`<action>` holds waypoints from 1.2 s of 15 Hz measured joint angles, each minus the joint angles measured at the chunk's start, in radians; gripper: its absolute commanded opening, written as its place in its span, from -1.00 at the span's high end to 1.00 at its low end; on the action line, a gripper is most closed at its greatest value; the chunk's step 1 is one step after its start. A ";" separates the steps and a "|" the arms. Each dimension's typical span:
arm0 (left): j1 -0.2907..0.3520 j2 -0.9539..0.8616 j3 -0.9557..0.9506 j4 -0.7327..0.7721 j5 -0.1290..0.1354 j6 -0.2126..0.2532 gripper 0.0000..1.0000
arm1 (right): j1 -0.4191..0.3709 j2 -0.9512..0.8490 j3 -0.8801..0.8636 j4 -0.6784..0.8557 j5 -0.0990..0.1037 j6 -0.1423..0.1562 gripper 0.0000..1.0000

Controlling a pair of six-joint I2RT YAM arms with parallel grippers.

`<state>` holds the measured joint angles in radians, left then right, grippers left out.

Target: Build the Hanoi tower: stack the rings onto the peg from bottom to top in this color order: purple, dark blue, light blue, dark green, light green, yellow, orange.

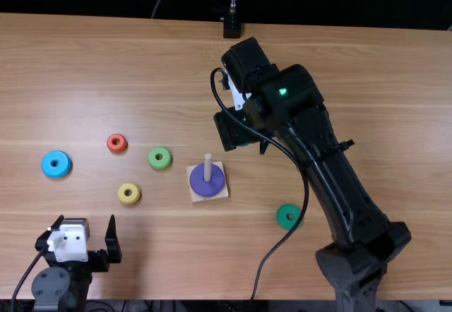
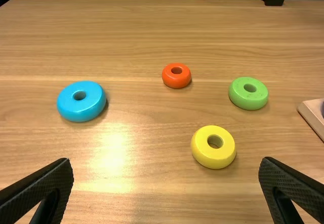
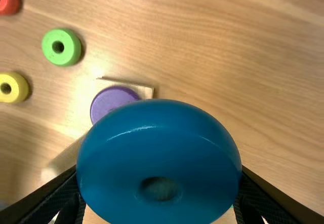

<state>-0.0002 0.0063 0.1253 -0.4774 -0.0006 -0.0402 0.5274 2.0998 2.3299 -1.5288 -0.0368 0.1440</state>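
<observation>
My right gripper (image 1: 247, 141) hangs over the table, right of the peg (image 1: 207, 167); in the right wrist view, the right gripper (image 3: 159, 183) is shut on the dark blue ring (image 3: 157, 153). The purple ring (image 1: 207, 181) is around the peg, low on its square base (image 1: 224, 192). My left gripper (image 1: 85, 234) stands open near the table's left front; the left gripper (image 2: 166, 188) has nothing between its fingers. Loose on the table lie the light blue ring (image 1: 56, 164), orange ring (image 1: 117, 142), light green ring (image 1: 159, 158), yellow ring (image 1: 129, 193) and dark green ring (image 1: 288, 216).
The right arm's cable loops down past the dark green ring, and its links stretch over the table's right half. A black mount (image 1: 232, 27) stands at the far edge of the table (image 1: 367, 65).
</observation>
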 measured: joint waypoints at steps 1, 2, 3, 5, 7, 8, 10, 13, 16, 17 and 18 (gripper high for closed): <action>0.000 0.000 0.000 0.000 0.000 0.000 -1.00 | 0.008 0.000 0.027 -0.031 0.001 -0.001 1.00; 0.000 0.000 0.000 0.000 0.000 0.000 -1.00 | 0.021 0.000 0.053 -0.042 0.000 -0.002 1.00; 0.000 0.000 0.000 0.000 0.000 0.000 -1.00 | 0.037 0.000 0.074 -0.042 0.000 -0.003 1.00; 0.000 0.000 0.000 0.000 0.000 0.000 -1.00 | 0.076 0.000 0.099 -0.042 0.000 -0.005 1.00; 0.000 0.000 0.000 0.000 0.000 0.000 -1.00 | 0.095 0.000 0.099 -0.042 -0.001 -0.005 1.00; 0.000 0.000 0.000 0.000 0.000 0.000 -1.00 | 0.099 0.000 0.099 -0.042 0.000 -0.004 1.00; 0.000 0.000 0.000 0.000 0.000 0.000 -1.00 | 0.103 0.000 0.099 -0.042 0.000 -0.003 1.00; 0.000 0.000 0.000 0.000 0.000 0.000 -1.00 | 0.119 0.000 0.099 -0.041 0.000 -0.003 1.00; 0.000 0.000 0.000 0.000 0.000 0.000 -1.00 | 0.145 0.001 0.099 -0.042 0.000 -0.001 1.00; 0.000 0.000 0.000 0.000 0.000 0.000 -1.00 | 0.150 0.001 0.099 -0.042 0.000 -0.001 1.00; 0.000 0.000 0.000 0.000 0.000 0.000 -1.00 | 0.151 0.001 0.098 -0.042 -0.001 0.000 1.00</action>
<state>-0.0002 0.0063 0.1249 -0.4778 -0.0006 -0.0402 0.6788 2.1010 2.4283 -1.5703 -0.0376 0.1436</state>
